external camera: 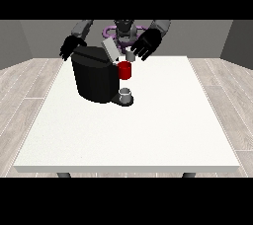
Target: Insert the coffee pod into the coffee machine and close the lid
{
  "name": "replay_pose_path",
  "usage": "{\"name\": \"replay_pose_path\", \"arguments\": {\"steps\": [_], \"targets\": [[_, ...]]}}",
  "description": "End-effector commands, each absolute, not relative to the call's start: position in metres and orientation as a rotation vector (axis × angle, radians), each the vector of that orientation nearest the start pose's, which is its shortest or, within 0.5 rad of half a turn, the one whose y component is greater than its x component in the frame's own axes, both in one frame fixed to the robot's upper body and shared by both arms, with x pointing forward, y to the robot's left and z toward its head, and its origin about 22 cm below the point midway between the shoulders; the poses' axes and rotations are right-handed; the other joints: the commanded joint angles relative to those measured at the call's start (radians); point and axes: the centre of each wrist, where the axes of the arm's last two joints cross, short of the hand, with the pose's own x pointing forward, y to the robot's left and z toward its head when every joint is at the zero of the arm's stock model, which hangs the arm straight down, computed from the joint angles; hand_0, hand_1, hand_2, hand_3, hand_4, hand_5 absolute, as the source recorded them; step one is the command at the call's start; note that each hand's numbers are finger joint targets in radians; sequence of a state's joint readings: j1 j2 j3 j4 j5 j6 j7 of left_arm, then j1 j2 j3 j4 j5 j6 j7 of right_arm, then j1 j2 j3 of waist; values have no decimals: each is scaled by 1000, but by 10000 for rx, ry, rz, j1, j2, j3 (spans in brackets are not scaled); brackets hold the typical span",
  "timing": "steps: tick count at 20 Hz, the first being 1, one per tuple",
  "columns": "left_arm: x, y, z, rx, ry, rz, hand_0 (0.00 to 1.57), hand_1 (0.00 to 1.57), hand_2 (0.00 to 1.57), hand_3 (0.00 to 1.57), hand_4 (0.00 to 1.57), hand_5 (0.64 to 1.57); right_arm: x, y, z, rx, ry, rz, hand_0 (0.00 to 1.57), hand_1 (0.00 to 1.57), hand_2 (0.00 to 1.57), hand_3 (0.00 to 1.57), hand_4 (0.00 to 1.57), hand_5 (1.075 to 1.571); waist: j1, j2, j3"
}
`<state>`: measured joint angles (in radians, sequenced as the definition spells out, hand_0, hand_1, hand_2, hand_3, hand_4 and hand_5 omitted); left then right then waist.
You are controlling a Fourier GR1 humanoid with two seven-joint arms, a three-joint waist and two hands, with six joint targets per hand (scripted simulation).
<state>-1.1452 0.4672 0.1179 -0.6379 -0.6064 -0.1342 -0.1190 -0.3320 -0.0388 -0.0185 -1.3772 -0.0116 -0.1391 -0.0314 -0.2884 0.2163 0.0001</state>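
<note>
On the white table stands the black coffee machine, lid tilted up — a small grey coffee pod sits just above its red holder. Both hands hover with fingers relaxed, grasping nothing — view's right, view's left

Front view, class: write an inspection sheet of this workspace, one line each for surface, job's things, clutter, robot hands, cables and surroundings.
Surface: white table, mostly bare towards the camera.
Job's things: black coffee machine at the far left of the table, lid raised; red pod holder at its front; small grey coffee pod just behind it; grey cup on the machine's base.
Clutter: nothing seen.
Robot hands: robot hand at the view's right with fingers spread, beside the pod; robot hand at the view's left behind the machine, fingers unclear.
Cables: nothing seen.
Surroundings: wood-plank floor, grey walls.
</note>
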Motion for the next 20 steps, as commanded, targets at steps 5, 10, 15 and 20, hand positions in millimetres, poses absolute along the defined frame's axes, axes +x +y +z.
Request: {"name": "replay_pose_path", "arguments": {"steps": [5,10,15,20], "targets": [[457,289,247,7601,-17455,-8017,1305,1305,1326,1229,500,1571,323,-218,55,-617,-18106,19,0,0,0,0,526,1571,-298,1038,0],[461,259,234,7008,-17049,-8632,1260,1260,1298,1208,511,1571,319,-230,36,-674,-17243,-614,0,0,0,0,514,1571,-12,347,4],[464,247,240,7181,-17106,-8796,1185,1185,1264,1195,497,1571,316,-197,33,-539,-17500,-439,0,0,0,0,498,1571,-2,489,2],[463,252,224,6692,-17142,-8904,1204,1204,1279,1208,521,1571,321,-215,44,-791,-17481,-826,0,0,0,0,513,1571,142,490,0]]}}
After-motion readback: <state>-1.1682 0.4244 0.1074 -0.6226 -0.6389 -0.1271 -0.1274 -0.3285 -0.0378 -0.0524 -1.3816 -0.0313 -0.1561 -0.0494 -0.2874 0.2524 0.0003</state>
